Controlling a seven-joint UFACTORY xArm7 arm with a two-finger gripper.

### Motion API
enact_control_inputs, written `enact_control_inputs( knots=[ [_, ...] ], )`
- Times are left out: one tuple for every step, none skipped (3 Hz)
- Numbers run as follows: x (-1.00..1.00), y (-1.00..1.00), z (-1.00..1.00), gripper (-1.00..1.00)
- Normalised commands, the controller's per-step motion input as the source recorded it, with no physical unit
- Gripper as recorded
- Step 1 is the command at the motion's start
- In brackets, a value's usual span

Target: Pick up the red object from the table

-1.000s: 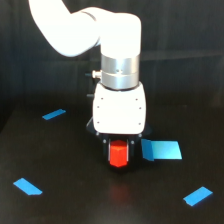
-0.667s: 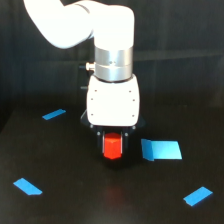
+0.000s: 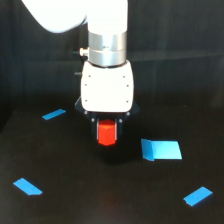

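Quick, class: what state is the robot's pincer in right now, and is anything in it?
Pincer: closed on the red block, which is held clear of the black table.

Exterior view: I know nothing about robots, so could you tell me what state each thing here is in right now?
red object: upright, held between the jaws, apparently lifted off the table.
gripper: pointing down, jaws shut on the red object.
table: flat, black, bare below the red object.
large blue piece: lying flat on the table, apart from the gripper.
three small blue pieces: lying flat, scattered, untouched.
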Motion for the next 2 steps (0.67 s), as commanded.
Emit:
enact_control_inputs(
  knots=[
    [0.16, 0.01, 1.00, -1.00],
    [0.29, 0.06, 0.99, -0.96]
  ],
)
